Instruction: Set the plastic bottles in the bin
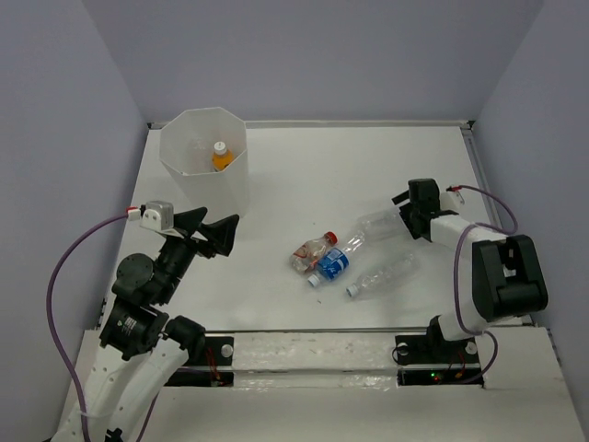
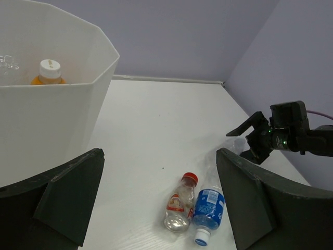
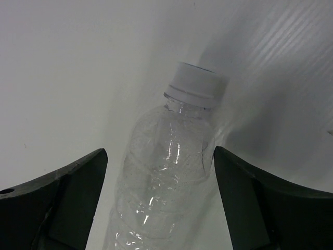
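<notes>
The bin (image 1: pixel 198 180) stands at the far left with the orange bottle (image 1: pixel 221 157) upright inside; a clear bottle (image 2: pixel 7 62) shows faintly beside it. My left gripper (image 1: pixel 221 223) is open and empty just in front of the bin (image 2: pixel 57 120). The red-labelled bottle (image 1: pixel 310 253) and the blue-labelled bottle (image 1: pixel 333 264) lie side by side mid-table, also seen in the left wrist view (image 2: pixel 179 205) (image 2: pixel 208 211). A clear bottle (image 1: pixel 382 276) lies to their right. My right gripper (image 1: pixel 402 216) is open, its fingers on either side of another clear bottle (image 3: pixel 166 172) lying on the table.
Grey walls enclose the white table (image 1: pixel 304 175) on the left, back and right. The bin's tall wall rises close to my left gripper. My right arm (image 1: pixel 502 276) stands at the near right.
</notes>
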Action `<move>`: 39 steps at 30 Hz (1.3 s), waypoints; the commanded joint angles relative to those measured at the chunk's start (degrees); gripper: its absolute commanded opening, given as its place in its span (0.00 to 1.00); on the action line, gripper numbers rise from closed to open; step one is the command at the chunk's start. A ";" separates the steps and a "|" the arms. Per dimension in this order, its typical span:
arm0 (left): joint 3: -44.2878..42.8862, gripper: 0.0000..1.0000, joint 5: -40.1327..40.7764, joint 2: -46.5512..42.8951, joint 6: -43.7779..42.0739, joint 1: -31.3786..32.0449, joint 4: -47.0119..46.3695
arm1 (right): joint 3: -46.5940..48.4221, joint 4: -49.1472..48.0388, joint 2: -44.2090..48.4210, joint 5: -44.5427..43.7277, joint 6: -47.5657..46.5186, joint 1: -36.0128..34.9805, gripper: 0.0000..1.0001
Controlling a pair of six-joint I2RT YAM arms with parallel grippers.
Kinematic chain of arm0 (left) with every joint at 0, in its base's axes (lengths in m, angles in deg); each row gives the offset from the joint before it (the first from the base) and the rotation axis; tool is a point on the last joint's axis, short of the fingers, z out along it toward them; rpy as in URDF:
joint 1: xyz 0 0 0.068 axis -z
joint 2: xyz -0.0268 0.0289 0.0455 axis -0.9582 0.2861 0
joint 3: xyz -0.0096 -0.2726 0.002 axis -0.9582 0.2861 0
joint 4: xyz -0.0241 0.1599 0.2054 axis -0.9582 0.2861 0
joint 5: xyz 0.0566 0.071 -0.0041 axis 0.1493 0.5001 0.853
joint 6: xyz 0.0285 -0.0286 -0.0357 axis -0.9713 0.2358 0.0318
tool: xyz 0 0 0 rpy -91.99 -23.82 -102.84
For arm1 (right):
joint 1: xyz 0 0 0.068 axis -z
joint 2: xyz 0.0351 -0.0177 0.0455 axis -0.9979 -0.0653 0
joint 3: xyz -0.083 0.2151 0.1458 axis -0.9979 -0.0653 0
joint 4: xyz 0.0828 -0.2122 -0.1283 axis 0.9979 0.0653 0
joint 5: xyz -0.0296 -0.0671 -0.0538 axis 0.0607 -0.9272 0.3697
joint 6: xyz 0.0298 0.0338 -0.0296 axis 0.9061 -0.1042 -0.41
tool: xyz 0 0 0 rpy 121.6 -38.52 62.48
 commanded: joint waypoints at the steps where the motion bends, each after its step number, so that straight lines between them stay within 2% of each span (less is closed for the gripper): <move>1: -0.61 0.99 -0.80 0.73 -1.15 -0.51 -2.13 | 3.11 -6.55 -3.34 -0.94 3.31 0.78 0.86; 5: -0.70 0.99 -0.72 0.64 -1.24 -0.86 -2.13 | 5.92 -7.17 -6.85 0.02 2.09 1.40 0.92; 7: -0.70 0.99 -0.54 0.55 -1.15 -0.94 -2.05 | 6.80 -7.26 -8.00 0.46 1.30 1.92 0.91; 9: -0.70 0.99 -0.45 0.47 -1.24 -1.12 -2.05 | 7.86 -7.35 -8.35 0.47 0.85 1.92 0.88; 12: -0.79 0.99 -0.45 0.47 -1.32 -1.21 -1.87 | 8.39 -7.87 -7.74 -0.67 0.33 1.92 0.60; 18: -0.79 0.99 -0.36 0.55 -1.33 -1.38 -1.96 | 12.33 -8.49 -4.67 -2.96 -1.61 1.92 0.55; 24: -1.05 0.99 0.07 0.11 -1.24 -1.82 -1.52 | 15.42 -12.35 0.16 -0.69 -6.79 1.92 0.49; 28: -1.49 0.99 4.02 0.03 -0.89 -2.26 -0.82 | 17.08 -15.52 4.56 2.92 -11.53 0.17 0.46; 31: -2.19 0.99 8.06 0.11 -0.18 -2.53 0.67 | 21.47 -15.61 6.23 2.93 -15.57 -4.92 0.46; 34: -5.00 0.99 17.88 0.20 2.44 -2.79 5.23 | 28.41 -15.70 5.54 2.05 -20.23 -12.47 0.46; 35: -5.88 0.99 22.35 0.03 4.11 -2.97 6.55 | 30.60 -15.61 4.92 1.52 -21.63 -14.58 0.46; 36: -7.62 0.99 31.36 0.03 7.69 -3.31 9.70 | 35.24 -16.22 3.35 0.48 -24.87 -18.69 0.46; 39: -8.70 0.99 40.30 -1.64 10.01 -3.93 12.36 | 41.94 -19.72 0.27 0.38 -31.65 -24.25 0.45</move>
